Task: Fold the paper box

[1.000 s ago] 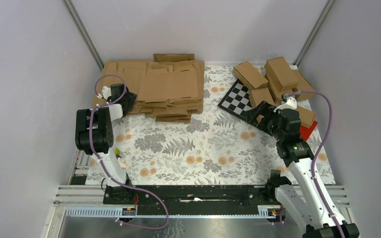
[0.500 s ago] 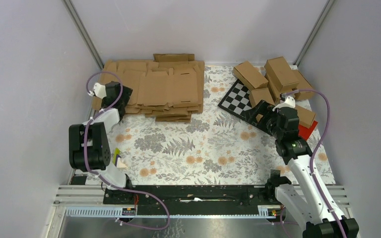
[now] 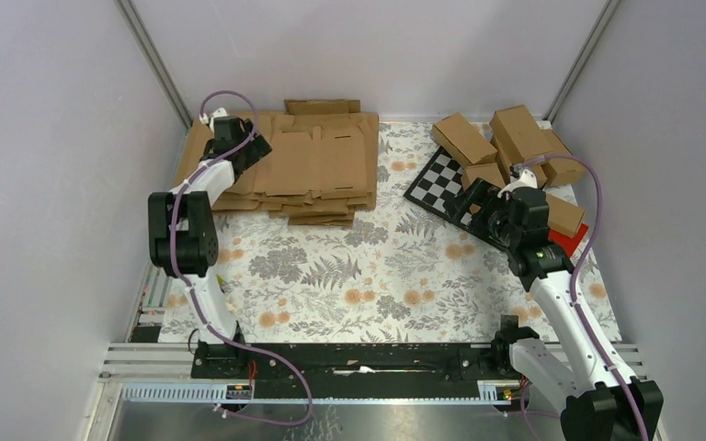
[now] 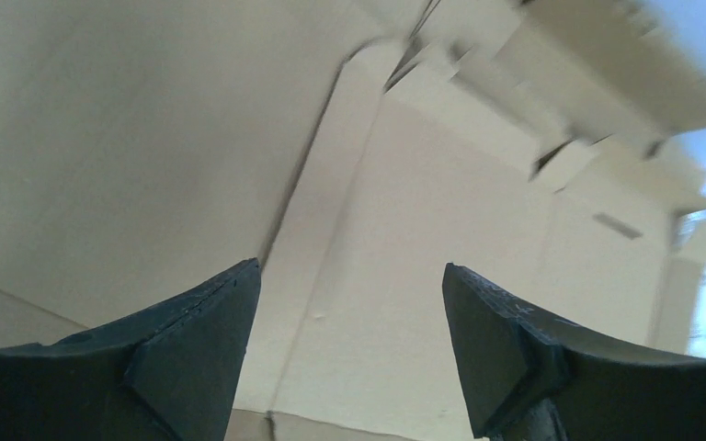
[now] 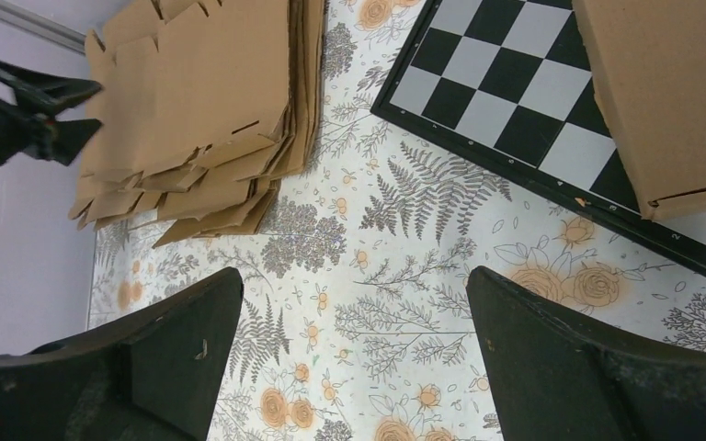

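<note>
No single paper box stands apart from the other cardboard; it is out of view as a separate piece. My left gripper (image 3: 259, 147) hangs open over the far left part of the pile of flat brown blanks (image 3: 308, 165). In the left wrist view its fingers (image 4: 211, 331) frame the top blank (image 4: 423, 230), with nothing between them. My right gripper (image 3: 474, 204) is open above the floral cloth (image 5: 395, 257), next to the checkerboard's near corner. From the right wrist, the pile (image 5: 202, 101) and the left gripper (image 5: 87, 108) show at the upper left.
Several folded brown cartons (image 3: 515, 138) sit at the back right, partly on a checkerboard (image 3: 439, 182). A red object (image 3: 572, 241) lies by the right arm. Grey walls close in the left, back and right. The floral cloth (image 3: 358, 276) covers the table.
My left arm has swung from the pile's left edge up and back over its far left part, and its jaws have widened. The right gripper has crept slightly toward the back.
</note>
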Robot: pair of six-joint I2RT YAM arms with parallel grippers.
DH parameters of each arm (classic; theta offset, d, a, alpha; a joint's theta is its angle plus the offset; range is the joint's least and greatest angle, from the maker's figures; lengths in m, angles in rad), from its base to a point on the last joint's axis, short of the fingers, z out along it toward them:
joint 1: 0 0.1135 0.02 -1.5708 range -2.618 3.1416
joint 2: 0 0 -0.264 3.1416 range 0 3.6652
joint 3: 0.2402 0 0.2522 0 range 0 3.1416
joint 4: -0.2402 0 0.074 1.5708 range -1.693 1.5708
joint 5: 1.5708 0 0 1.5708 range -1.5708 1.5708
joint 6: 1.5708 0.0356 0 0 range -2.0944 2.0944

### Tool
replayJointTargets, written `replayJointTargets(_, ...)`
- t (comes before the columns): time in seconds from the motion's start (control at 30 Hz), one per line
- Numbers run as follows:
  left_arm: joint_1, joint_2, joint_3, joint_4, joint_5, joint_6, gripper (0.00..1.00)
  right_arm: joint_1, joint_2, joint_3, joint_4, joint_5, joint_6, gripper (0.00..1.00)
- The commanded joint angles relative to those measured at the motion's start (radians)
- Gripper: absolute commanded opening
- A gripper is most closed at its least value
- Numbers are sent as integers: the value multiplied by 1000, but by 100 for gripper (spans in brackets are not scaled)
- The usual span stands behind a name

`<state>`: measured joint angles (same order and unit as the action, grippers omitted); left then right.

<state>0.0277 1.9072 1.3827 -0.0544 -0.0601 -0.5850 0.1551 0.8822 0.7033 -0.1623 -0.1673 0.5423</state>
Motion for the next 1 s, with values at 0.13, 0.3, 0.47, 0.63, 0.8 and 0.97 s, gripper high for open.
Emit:
replayJointTargets(0.13,52,173,139,-184,208,114,81,0,6,40,34,-52,15,100)
replayJointTargets(0.3,58,280,239,-274,305,104,75,0,56,56,36,-80,19,100)
replayJointTargets(0.47,70,280,182,-163,519,38,55,0,63,65,35,-79,17,100)
replayJointTargets(0.63,87,266,131,-58,588,-27,23,0,26,53,35,-72,28,100)
replayJointTargets(0.8,103,255,74,83,697,-115,6,1,9,54,36,-78,40,100)
replayJointTargets(0.97,92,266,65,109,742,-127,44,0,8,48,35,-86,43,100)
